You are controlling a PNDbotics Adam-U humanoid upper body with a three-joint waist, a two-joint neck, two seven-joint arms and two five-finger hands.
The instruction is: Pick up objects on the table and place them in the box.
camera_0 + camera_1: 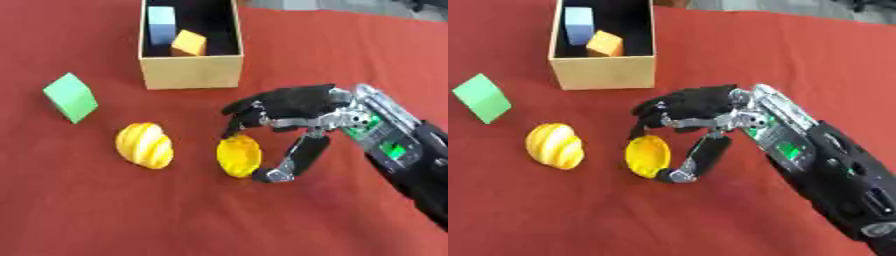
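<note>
Red cloth covers the table. At centre a yellow round piece (238, 156) sits between the right hand's (293, 107) curled fingers and thumb. At nine o'clock lie a striped yellow toy croissant and green cube (70, 97). At twelve, the box (191, 70) already holds blue (161, 25) and orange (188, 43) blocks; three remain.

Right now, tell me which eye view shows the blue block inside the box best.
The left eye view: the blue block stands in the box clear of the near wall, with its top and front face showing. The right eye view shows the same block, with the box nearer that picture's left edge.
</note>
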